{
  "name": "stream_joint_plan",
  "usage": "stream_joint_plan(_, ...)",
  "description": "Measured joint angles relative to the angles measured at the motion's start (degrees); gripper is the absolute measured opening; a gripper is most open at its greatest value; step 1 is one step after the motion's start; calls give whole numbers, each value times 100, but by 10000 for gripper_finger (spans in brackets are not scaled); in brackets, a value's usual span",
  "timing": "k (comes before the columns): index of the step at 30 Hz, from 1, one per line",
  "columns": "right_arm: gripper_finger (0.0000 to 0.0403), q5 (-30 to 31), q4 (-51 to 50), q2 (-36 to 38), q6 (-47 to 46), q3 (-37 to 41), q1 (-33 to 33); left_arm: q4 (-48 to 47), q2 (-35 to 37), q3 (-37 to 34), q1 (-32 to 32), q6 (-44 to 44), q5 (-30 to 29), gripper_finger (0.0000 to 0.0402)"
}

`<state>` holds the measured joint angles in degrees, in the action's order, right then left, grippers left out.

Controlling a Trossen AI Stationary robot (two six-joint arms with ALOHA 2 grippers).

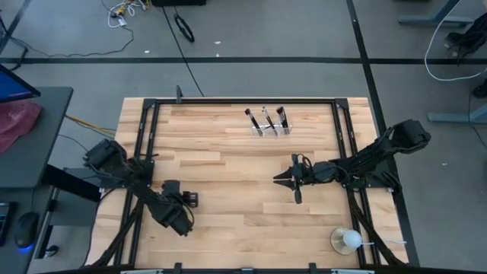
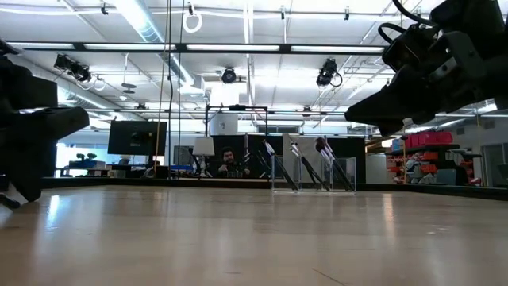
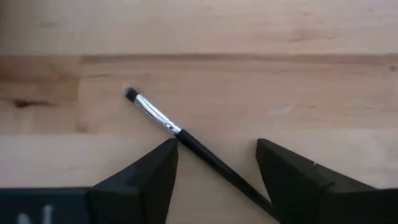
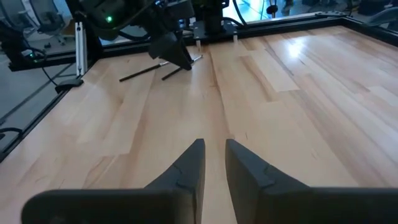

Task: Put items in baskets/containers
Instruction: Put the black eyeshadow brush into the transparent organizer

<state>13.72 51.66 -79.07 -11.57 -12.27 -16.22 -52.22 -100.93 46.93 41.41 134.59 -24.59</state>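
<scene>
Left tool (image 3: 214,163) spread over a loose makeup brush (image 3: 186,140) lying flat on the bench (image 1: 228,221) near its left front, light, stiff, thin, likely to roll, best pinched mid-handle; right tool (image 4: 214,163) nearly pressed together, empty, mid-bench.

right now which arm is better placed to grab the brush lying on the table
Left. The left gripper hangs right over the loose brush, open, with the handle running between its fingers. The right gripper sits mid-table, nearly closed, with only bare wood beneath it, well away from that brush.
</scene>
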Motion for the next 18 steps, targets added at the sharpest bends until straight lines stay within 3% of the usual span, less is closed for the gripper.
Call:
stream_joint_plan(5, 63, 0, 41, -2, 0, 0, 1, 172, -78, -40, -64, -329, -443, 173)
stream_joint_plan(11, 63, 0, 156, -2, 0, 0, 0, 886, -432, -63, -301, -1067, -1647, 114)
stream_joint_plan(18, 63, -2, 150, -2, 0, -2, 2, 1699, -867, -43, -571, -2024, -2467, 99)
